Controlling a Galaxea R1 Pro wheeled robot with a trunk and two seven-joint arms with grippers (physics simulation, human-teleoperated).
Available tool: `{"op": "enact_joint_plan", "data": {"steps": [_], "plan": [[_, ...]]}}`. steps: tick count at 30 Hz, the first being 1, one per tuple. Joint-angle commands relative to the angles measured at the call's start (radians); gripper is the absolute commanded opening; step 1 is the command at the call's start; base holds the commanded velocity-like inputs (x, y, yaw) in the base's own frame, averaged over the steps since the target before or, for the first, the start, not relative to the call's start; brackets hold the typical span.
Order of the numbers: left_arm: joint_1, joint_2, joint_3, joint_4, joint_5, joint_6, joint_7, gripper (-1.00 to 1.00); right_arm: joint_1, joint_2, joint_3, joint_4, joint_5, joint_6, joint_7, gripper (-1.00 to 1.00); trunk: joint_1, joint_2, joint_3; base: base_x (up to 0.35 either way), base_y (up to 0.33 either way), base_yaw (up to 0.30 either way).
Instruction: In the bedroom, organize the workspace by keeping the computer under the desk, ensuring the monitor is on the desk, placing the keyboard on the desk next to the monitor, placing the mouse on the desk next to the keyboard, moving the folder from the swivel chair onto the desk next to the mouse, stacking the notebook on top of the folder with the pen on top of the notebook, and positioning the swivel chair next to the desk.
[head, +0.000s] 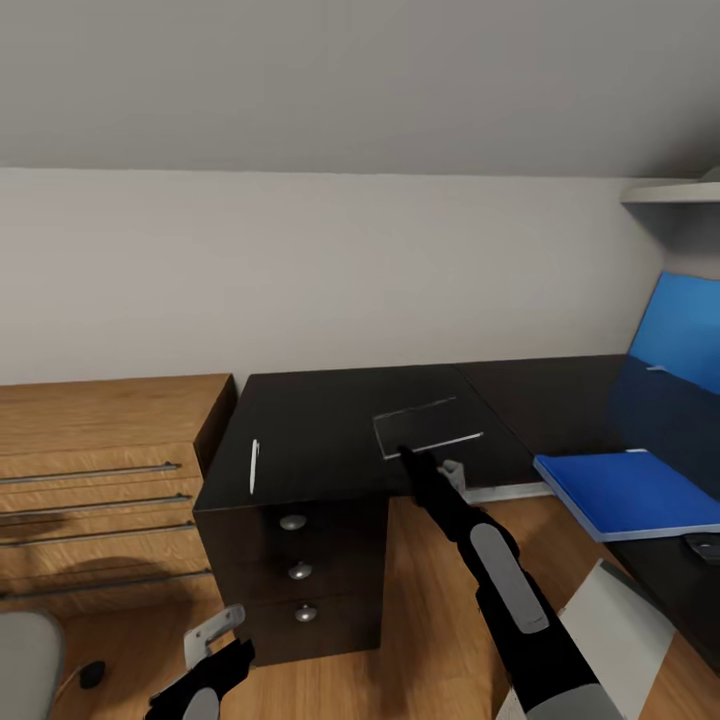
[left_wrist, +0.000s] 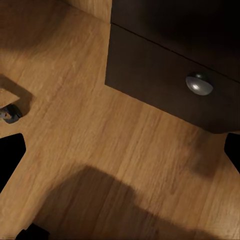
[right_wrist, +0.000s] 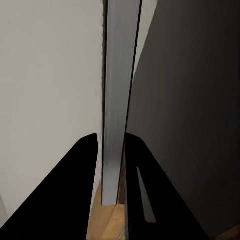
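The thin grey notebook (head: 428, 427) is held just above the black desk's (head: 320, 410) inner corner. My right gripper (head: 417, 460) is shut on its near edge. In the right wrist view the notebook (right_wrist: 119, 75) runs edge-on between the two black fingers of my right gripper (right_wrist: 111, 143). A white pen (head: 253, 467) rests near the desk's left front edge. On the desk's right wing lies the blue folder (head: 630, 492), with the dark mouse (head: 704, 546) beside it. My left gripper (head: 225, 645) hangs open low over the floor in front of the drawers (head: 293, 570).
A light-wood dresser (head: 100, 470) stands left of the desk. The swivel chair's grey seat (head: 22, 665) and a caster (left_wrist: 10, 114) are at the lower left. A pale grey box (head: 625, 610) sits low under the right wing. A blue upright panel (head: 685, 340) stands at the far right.
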Motion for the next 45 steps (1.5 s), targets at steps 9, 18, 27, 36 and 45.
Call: {"op": "enact_joint_plan", "data": {"steps": [9,18,27,36,45], "plan": [[0.017,0.011,-0.129,0.084,0.006,-0.198,0.008,1.00,0.000,-0.058,0.003,-0.224,-0.018,0.111,-0.302,-1.00,-0.035,0.063,0.027,0.000,0.000,0.000],[0.020,0.021,-0.144,0.127,0.006,-0.236,0.007,1.00,0.000,-0.121,-0.088,-0.252,-0.024,0.361,-0.331,-1.00,-0.069,0.126,0.055,0.000,0.000,0.000],[0.020,0.026,-0.176,0.188,0.005,-0.293,0.007,1.00,0.002,-0.166,-0.124,-0.245,-0.024,0.486,-0.309,-1.00,-0.104,0.189,0.084,0.000,0.000,0.000],[0.021,0.037,-0.219,0.217,0.004,-0.305,0.009,1.00,0.016,-0.208,-0.131,-0.245,-0.066,0.498,-0.302,-1.00,-0.138,0.252,0.112,0.000,0.000,0.000],[0.021,0.044,-0.222,0.229,0.006,-0.313,0.009,1.00,0.019,-0.218,-0.133,-0.246,-0.071,0.499,-0.302,-1.00,-0.154,0.280,0.124,0.000,0.000,0.000]]}}
